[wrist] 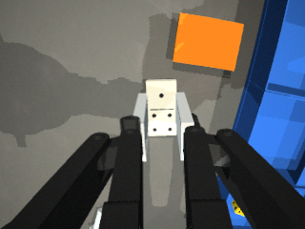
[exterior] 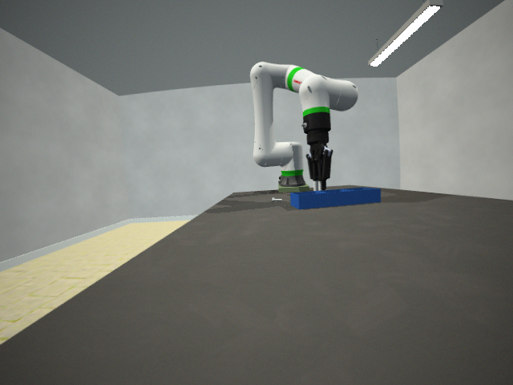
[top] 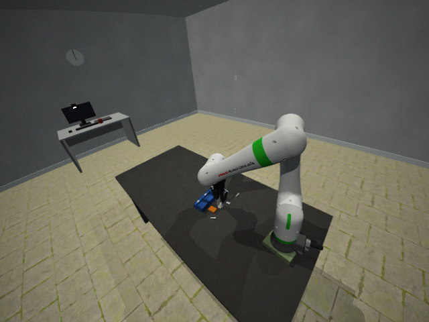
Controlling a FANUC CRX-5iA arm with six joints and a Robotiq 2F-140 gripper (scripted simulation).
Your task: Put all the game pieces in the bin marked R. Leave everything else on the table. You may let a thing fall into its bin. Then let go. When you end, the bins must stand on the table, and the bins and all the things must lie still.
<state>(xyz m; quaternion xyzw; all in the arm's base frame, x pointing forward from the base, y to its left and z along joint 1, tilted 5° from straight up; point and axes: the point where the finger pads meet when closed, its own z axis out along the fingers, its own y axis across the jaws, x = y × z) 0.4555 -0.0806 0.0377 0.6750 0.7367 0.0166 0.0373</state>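
A white domino point(wrist: 162, 109) with black dots lies on the dark table top, just left of the blue divided bin point(wrist: 274, 90). My gripper point(wrist: 161, 107) is down at the table with a finger pad pressed against each long side of the domino, so it is shut on it. In the top and exterior views the gripper point(top: 219, 202) stands upright beside the bin point(top: 204, 200), and from the other side it point(exterior: 319, 186) reaches down behind the bin point(exterior: 335, 196). The bin's letters cannot be read here.
A flat orange tile point(wrist: 209, 41) lies just beyond the domino, next to the bin; it also shows in the top view point(top: 212, 208). White bolts lie nearby point(top: 212, 217) point(top: 237, 194). The arm's base point(top: 283, 242) stands on the table's right side.
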